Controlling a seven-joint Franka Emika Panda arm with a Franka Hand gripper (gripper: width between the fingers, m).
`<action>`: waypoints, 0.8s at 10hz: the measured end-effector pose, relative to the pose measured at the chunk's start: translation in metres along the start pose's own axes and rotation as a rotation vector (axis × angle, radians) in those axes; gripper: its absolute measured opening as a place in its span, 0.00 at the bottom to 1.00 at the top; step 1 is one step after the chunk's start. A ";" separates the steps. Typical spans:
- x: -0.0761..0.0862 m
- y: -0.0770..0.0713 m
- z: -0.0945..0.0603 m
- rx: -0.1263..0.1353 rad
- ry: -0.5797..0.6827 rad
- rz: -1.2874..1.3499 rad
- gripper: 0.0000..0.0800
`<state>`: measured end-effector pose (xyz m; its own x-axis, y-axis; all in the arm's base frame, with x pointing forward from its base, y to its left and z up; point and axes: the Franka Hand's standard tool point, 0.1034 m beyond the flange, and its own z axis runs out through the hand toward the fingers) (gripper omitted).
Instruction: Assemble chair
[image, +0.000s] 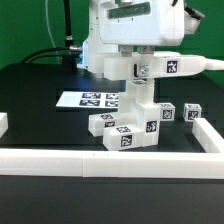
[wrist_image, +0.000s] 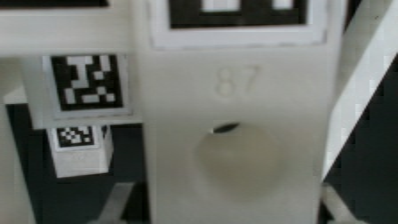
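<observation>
The arm's fingers (image: 134, 68) are clasping a white tagged plastic slab (image: 171, 67) just above the stacked white chair parts (image: 125, 133). Those parts are sitting on the black worktop (image: 40, 92).

Matt, smooth white plastic chair parts (image: 126, 132)

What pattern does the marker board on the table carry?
The marker board is white with black-and-white square tags; the exterior view shows it best.
</observation>
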<state>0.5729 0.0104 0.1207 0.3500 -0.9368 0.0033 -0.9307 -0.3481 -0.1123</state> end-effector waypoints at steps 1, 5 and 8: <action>0.003 0.002 -0.001 -0.013 -0.008 0.020 0.36; 0.006 0.008 0.003 -0.024 -0.011 0.046 0.36; 0.006 0.008 0.004 -0.026 -0.010 0.046 0.36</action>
<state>0.5677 0.0020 0.1162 0.3079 -0.9514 -0.0116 -0.9481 -0.3058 -0.0866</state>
